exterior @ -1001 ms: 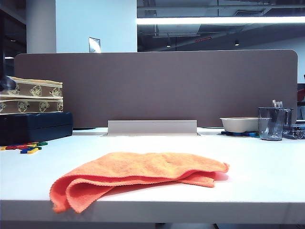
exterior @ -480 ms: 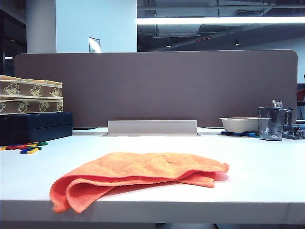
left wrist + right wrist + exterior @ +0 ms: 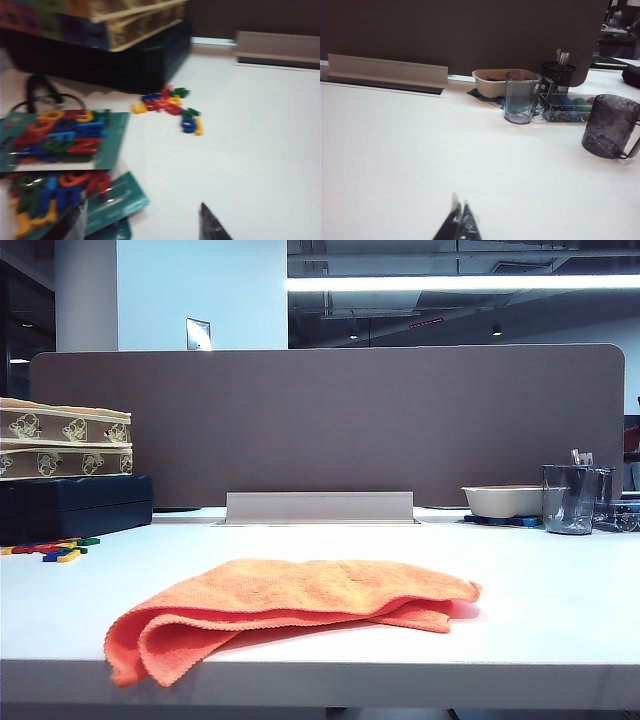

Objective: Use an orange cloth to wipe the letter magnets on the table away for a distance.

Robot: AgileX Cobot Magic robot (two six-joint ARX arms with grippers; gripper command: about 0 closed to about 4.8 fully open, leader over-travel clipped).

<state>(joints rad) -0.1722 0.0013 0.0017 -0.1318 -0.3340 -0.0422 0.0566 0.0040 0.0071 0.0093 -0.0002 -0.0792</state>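
The orange cloth (image 3: 290, 605) lies crumpled near the front edge of the white table (image 3: 540, 590), with no gripper on it. A small cluster of letter magnets (image 3: 55, 548) lies at the far left; the left wrist view shows the letter magnets (image 3: 167, 105) loose in front of a black case. My left gripper (image 3: 145, 227) hovers open above the table's left end, its fingers (image 3: 212, 227) wide apart and holding nothing. In the right wrist view my right gripper (image 3: 460, 206) is shut and empty over bare table. Neither gripper shows in the exterior view.
Teal cards of packed letters (image 3: 60, 135) lie under the left gripper. Patterned boxes (image 3: 65, 440) sit on a black case (image 3: 70, 505) at the left. A brown partition (image 3: 330, 420) backs the table. A bowl (image 3: 503, 500), a clear mug (image 3: 521, 97) and a dark mug (image 3: 610, 126) stand at the right.
A dark part of the left arm at the exterior view's far left edge has moved out of sight. The cloth and magnets have not moved.
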